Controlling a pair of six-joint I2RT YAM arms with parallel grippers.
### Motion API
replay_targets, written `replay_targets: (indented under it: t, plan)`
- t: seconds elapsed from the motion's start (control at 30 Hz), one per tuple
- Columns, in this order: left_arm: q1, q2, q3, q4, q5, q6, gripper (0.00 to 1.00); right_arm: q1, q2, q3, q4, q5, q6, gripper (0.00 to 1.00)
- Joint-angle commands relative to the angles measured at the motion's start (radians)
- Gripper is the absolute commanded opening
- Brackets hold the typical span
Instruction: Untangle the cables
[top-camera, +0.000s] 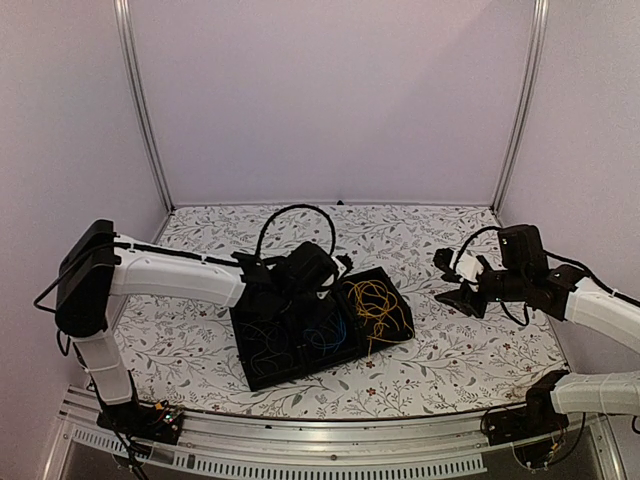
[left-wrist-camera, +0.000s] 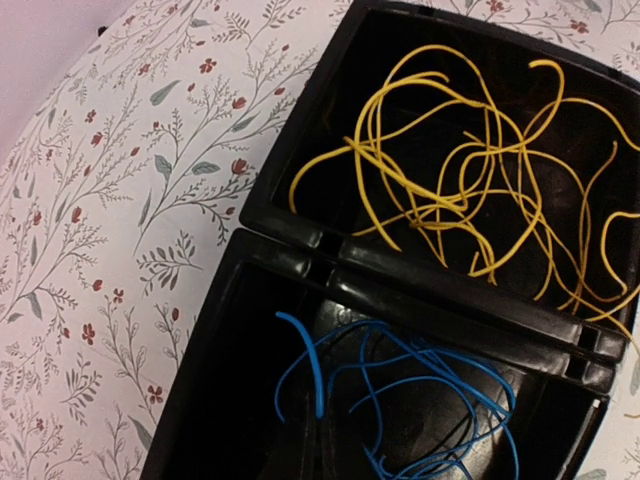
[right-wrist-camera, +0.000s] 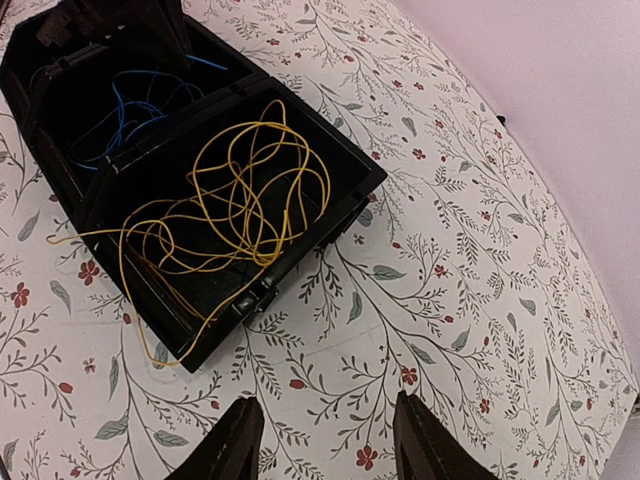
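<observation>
the right gripper is standing released, its two dark fingers spread wide with nothing between them, and it is hovering over the floral tablecloth without touching anything. ahead of it and up to its left in its wrist view, a black rigid tray is sitting with divided compartments. thin yellow cables are lying in loose overlapping loops in the compartment nearer this gripper, with one strand spilling over the rim onto the cloth. the left gripper is hanging directly over the same tray, and it is clenched. below it, thin blue cables are curling in a tangle in the adjoining compartment, separated from the yellow ones by a glossy black partition.
</observation>
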Motion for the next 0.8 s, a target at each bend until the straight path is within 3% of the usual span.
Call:
replay_targets:
  t: [0.0, 0.07, 0.23, 0.43, 0.53, 0.63, 0.77]
  plan:
    - [-0.012, -0.036, -0.016, -0.035, 0.033, -0.042, 0.0, -0.005, 0.009, -0.009, 0.023, 0.0, 0.006, 0.49]
    - [-0.013, -0.041, 0.001, -0.065, 0.032, -0.049, 0.02, -0.006, 0.016, -0.006, 0.027, 0.004, 0.017, 0.49]
    - [-0.011, -0.072, 0.018, -0.12, -0.005, -0.06, 0.32, -0.006, 0.022, -0.006, 0.039, 0.023, 0.026, 0.55]
    - [-0.008, -0.176, -0.002, -0.169, -0.059, -0.045, 0.46, -0.022, 0.009, 0.028, 0.024, 0.034, 0.041, 0.58]
    - [0.002, -0.27, -0.024, -0.186, -0.081, -0.029, 0.53, -0.029, -0.005, 0.066, 0.017, 0.068, 0.043, 0.7]
    - [0.039, -0.393, -0.058, -0.173, -0.104, -0.02, 0.63, -0.071, -0.015, 0.143, 0.031, 0.081, 0.115, 0.97]
    - [0.133, -0.562, -0.084, -0.136, -0.175, 0.02, 0.8, -0.114, -0.011, 0.254, 0.1, 0.167, 0.321, 0.99]
